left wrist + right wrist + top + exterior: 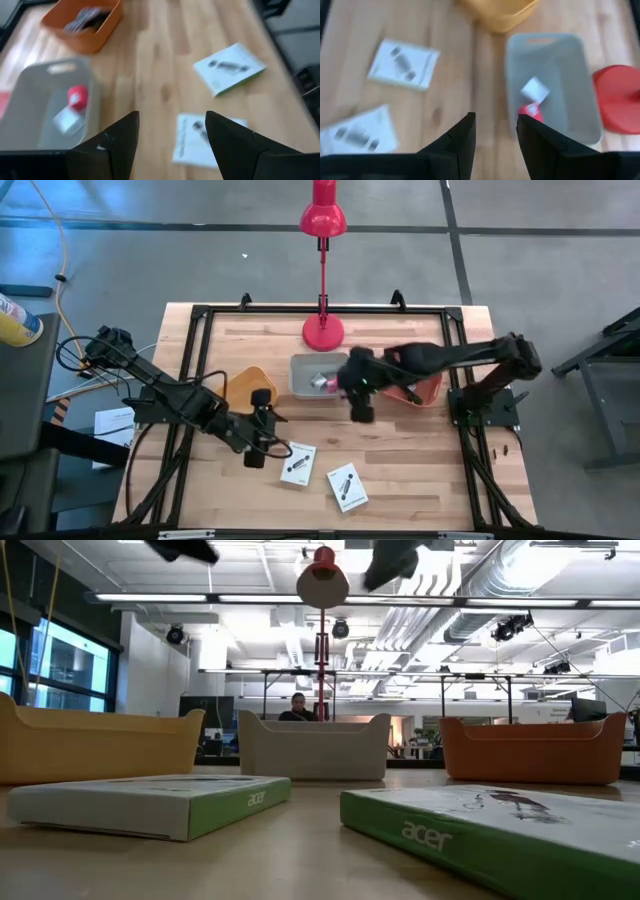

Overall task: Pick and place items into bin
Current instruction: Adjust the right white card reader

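Note:
Two white cards with black print [298,463] [347,486] lie flat on the wooden table near its front edge. They fill the foreground of the low view [150,802] [500,830]. A pink cube [532,111] and a white cube [535,90] lie inside the grey bin [300,365]. My left gripper [272,442] hangs open above the table beside the nearer card [200,142], with nothing between its fingers. My right gripper [360,408] is raised, open and empty, just off the grey bin's near right side [512,100].
A yellow bin [243,383] stands left of the grey one. An orange bin [425,390] holding dark and silvery bits [87,20] stands to its right. A red lamp's base [323,332] sits behind the grey bin. A black frame edges the table [300,310].

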`<action>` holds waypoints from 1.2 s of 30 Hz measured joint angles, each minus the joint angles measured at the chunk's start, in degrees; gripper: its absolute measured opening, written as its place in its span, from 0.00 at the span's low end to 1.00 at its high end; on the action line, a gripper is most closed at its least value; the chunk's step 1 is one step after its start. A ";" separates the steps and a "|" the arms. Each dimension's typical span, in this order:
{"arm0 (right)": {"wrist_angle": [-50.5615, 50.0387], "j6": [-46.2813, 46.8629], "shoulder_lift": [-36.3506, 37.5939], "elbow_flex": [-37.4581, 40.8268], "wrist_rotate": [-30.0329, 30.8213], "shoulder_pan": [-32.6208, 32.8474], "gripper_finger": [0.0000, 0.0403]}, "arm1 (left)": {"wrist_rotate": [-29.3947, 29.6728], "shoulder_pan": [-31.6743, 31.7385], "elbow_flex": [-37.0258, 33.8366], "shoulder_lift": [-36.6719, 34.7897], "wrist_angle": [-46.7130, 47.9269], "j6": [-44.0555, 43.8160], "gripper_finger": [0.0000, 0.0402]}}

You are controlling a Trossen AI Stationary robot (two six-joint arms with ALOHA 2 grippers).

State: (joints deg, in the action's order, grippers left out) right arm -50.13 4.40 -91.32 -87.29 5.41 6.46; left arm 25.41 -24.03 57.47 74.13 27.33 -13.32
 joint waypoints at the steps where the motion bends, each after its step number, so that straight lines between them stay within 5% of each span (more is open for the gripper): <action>1: -1.30 0.00 0.32 0.00 0.02 1.53 0.33 | -0.63 0.00 0.00 0.00 -1.50 0.67 0.54; 10: -5.73 0.75 0.26 0.21 0.25 13.37 0.33 | -1.70 -0.56 0.07 5.19 -13.79 -0.46 0.54; 15: -1.14 8.45 2.23 7.93 -0.11 16.40 0.33 | -5.07 -2.11 0.02 13.20 -23.34 -2.51 0.54; 21: 13.82 27.94 7.20 23.78 -2.47 21.09 0.33 | -4.50 -4.78 0.83 19.97 -30.00 -4.97 0.54; 27: 31.39 48.92 10.27 35.13 1.92 27.45 0.33 | -3.86 -6.90 3.47 25.57 -30.60 -5.00 0.54; 36: 43.58 51.16 10.05 39.10 12.77 35.28 0.33 | -3.80 -7.50 7.25 31.89 -31.01 -8.20 0.54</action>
State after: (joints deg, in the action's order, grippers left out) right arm -6.55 55.56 -81.28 -48.19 18.18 41.74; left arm 21.61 -31.53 64.72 106.02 -3.68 -21.52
